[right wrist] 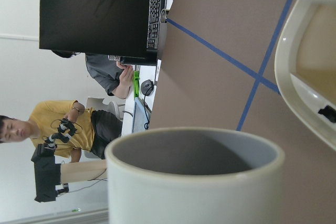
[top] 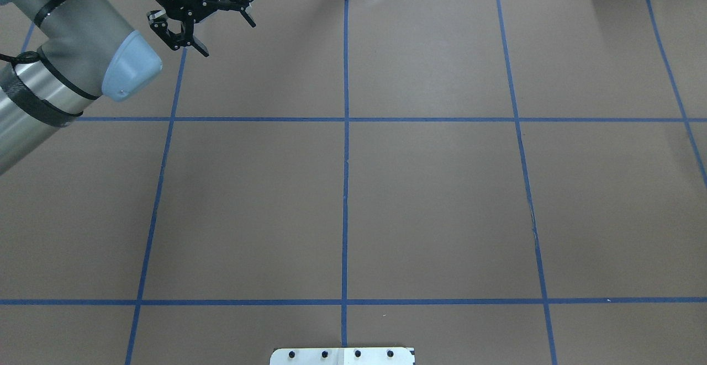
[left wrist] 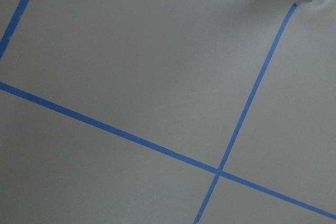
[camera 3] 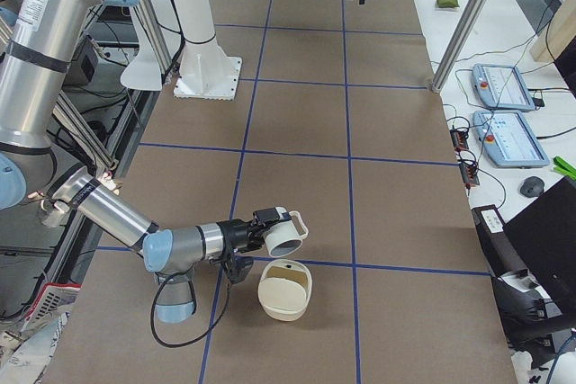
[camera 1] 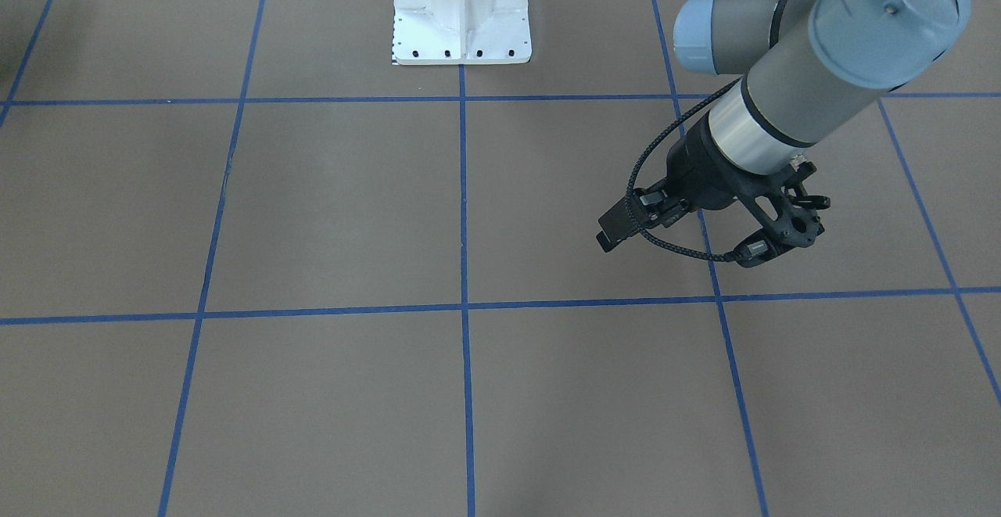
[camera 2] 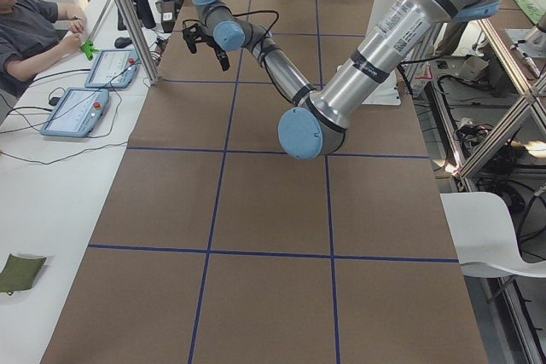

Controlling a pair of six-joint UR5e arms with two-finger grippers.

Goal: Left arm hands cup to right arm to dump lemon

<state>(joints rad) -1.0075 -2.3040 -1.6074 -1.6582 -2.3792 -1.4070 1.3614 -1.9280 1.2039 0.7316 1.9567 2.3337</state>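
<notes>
The left arm's black open-frame gripper (top: 227, 38) hangs open and empty over the table's far left part; it also shows in the front view (camera 1: 782, 229). The left wrist view shows only bare table, blue tape and a grey metal piece. In the right side view the right arm's gripper (camera 3: 256, 233) has the white cup (camera 3: 286, 233) at its tip, tipped on its side just above a cream bowl-like basket (camera 3: 286, 292). I cannot tell there whether its fingers are shut. The right wrist view looks over the cup's rim (right wrist: 194, 150) into its greyish inside. No lemon shows.
The basket's rim (right wrist: 286, 72) fills the right wrist view's right edge. The white robot base (camera 1: 461, 8) stands at the table's near middle. Operators sit at side tables with tablets (camera 3: 504, 87) and a monitor (right wrist: 94, 14). Blue tape lines grid the brown table (top: 431, 199).
</notes>
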